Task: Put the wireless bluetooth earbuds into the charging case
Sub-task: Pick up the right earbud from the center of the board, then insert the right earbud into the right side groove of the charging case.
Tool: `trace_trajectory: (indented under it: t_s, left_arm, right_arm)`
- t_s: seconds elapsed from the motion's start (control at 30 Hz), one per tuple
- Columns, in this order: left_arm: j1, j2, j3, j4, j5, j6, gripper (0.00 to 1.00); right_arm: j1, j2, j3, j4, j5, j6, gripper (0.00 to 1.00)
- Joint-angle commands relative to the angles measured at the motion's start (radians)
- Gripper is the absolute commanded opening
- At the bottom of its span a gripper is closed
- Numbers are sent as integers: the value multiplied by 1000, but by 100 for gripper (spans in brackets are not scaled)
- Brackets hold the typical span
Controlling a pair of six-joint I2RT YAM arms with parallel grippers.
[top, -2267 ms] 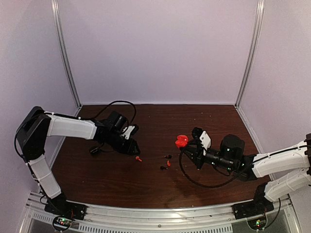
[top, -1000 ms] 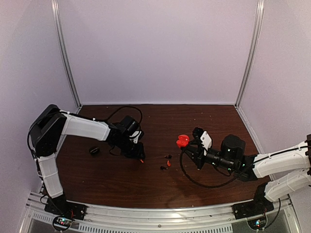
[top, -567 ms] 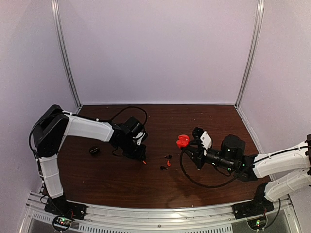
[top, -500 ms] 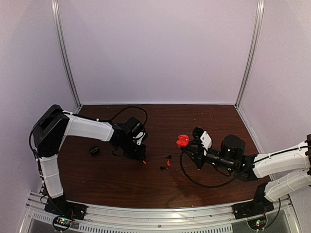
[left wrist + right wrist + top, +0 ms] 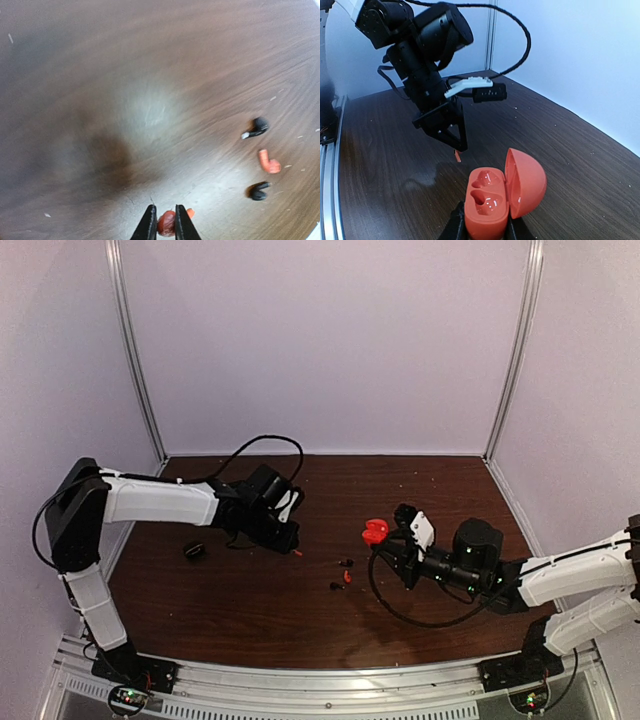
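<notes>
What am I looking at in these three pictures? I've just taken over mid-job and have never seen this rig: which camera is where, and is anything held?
These are two robot arms bolted at the near edge of a brown table. The wide picture looks down from above and behind them, with the left arm on the left and the right arm on the right. The other two pictures come from a camera on each wrist, looking past that arm's own fingers.

The left fingers are shut on a red earbud. The right fingers are shut on a red charging case; its lid is open and both sockets are empty.

Loose on the table between the arms lie a black earbud, a second red earbud and another black earbud. A small black thing lies farther left, too small to identify.
</notes>
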Motion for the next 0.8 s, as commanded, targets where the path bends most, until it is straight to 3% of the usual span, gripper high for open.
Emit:
trace_trajectory:
  t_s: [0.0, 0.17, 0.33, 0.57, 0.77]
  left_arm:
    - [-32, -169, -26, 157, -75, 121, 14]
    - [-46, -287, -56, 226, -79, 225, 14]
    - [-48, -370, -76, 249, 16, 330, 12]
    - [-48, -394, -54, 203, 160, 375, 12]
    - [-63, -404, -68, 200, 220, 409, 11]
  right_arm:
    - [-2, 18, 4, 41, -17, -15, 8]
    - [-2, 42, 22, 46, -57, -28, 8]
    - [-2, 63, 40, 40, -95, -47, 8]
    - [-1, 124, 78, 22, -17, -118, 8]
    - [-1, 231, 164, -11, -45, -145, 7]
